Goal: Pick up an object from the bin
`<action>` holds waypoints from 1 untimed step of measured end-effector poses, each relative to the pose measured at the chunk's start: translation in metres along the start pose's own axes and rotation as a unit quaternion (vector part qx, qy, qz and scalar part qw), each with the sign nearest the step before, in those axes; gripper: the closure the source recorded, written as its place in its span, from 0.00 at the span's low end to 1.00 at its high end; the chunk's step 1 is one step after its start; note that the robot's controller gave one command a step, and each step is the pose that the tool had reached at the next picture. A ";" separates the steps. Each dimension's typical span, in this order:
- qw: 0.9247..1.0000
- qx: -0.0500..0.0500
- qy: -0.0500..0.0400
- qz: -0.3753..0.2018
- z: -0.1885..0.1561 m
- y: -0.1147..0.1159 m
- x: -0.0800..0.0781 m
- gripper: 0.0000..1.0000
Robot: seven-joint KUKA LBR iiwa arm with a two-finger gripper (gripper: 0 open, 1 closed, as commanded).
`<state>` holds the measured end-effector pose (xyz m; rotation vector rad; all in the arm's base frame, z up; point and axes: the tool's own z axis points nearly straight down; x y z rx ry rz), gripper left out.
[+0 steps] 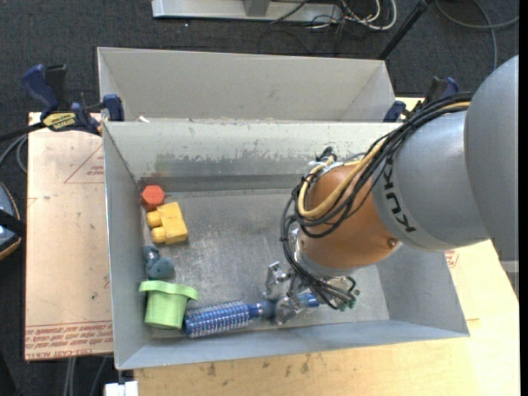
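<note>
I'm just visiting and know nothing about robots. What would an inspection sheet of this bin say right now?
Surface: grey metal bin, scuffed floor, things along its left and near sides.
Job's things: blue bristled brush lying along the near wall, its handle end reaching the hand.
Clutter: green flanged cup by the brush's bristle end; yellow block; orange piece; blue-grey lump.
Grippers: hand low over the brush's handle end; open or shut cannot be told.
Cables: black cables run down the arm onto the orange wrist cover.
Surroundings: dark floor around the bin.
</note>
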<state>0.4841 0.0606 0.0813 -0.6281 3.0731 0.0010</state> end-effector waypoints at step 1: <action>1.000 0.001 -0.003 -0.014 -0.167 0.004 -0.018 1.00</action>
